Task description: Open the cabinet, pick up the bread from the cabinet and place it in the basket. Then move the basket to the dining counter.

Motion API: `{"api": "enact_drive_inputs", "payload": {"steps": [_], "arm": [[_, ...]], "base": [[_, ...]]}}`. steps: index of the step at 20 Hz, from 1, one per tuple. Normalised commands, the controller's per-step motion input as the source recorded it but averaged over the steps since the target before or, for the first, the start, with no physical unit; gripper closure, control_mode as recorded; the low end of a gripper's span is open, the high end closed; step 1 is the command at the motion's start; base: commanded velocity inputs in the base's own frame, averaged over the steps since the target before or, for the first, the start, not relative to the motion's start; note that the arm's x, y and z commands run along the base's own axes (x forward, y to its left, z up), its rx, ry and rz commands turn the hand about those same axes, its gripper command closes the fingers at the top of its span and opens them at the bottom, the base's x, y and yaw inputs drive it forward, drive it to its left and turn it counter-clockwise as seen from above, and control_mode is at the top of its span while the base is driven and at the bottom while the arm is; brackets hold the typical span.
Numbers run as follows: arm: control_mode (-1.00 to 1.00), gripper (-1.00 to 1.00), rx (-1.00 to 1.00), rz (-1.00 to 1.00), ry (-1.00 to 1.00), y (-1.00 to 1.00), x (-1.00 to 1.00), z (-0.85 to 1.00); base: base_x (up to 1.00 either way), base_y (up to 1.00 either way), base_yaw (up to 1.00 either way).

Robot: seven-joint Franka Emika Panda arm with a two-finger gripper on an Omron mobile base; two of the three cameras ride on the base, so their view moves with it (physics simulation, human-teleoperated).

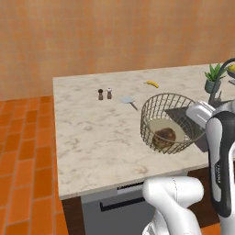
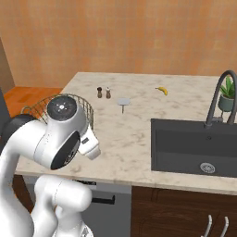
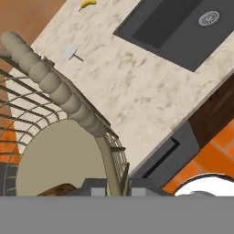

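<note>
One bread (image 1: 165, 136) lay in your basket (image 1: 158, 108), a small dark brown rounded lump on the pale disc base; in the hand view only a sliver of it (image 3: 58, 190) showed at the bottom edge, the rest cut off. You could see the basket as a round bowl of thin tan wire mesh, its thick, ribbed rim (image 3: 50, 81) curving up through the hand view. It hung in your gripper above the pale marble-like table (image 1: 92, 137), to the left of the dark sink (image 2: 194, 146). From the right base view your arm's white joint covered most of the basket (image 2: 34, 110), so only part of the rim and mesh showed there. Your gripper (image 3: 112, 188) was clamped on the basket's rim wire, the two dark fingertips (image 3: 93, 187) close together on either side of it, though their tips were largely cut off at the bottom of the hand view. Farther back on the table you had two small shakers (image 1: 104, 94), a flat spatula-like utensil (image 1: 128, 101) and a banana (image 1: 152, 84). A potted plant (image 2: 227, 95) stood behind the curved tap (image 2: 217, 99).
</note>
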Motion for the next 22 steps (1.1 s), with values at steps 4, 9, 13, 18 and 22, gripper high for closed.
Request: {"api": "enact_drive_inputs", "payload": {"steps": [4, 9, 13, 18, 22], "arm": [[-1.00, 1.00, 0.00, 0.02, 0.05, -0.18, 1.00, -0.45], [-1.00, 1.00, 0.00, 0.00, 0.06, -0.12, 0.98, -0.42], [-1.00, 1.00, 0.00, 0.00, 0.12, -0.13, 0.83, -0.47], [-1.00, 1.00, 0.00, 0.00, 0.04, -0.11, 0.57, -0.30], [-1.00, 1.00, 0.00, 0.00, 0.01, -0.07, 0.39, -0.24]], "base": [[0.00, 0.00, 0.00], [0.00, 0.00, 0.00], [0.00, 0.00, 0.00], [0.00, 0.00, 0.00], [0.00, 0.00, 0.00]]}}
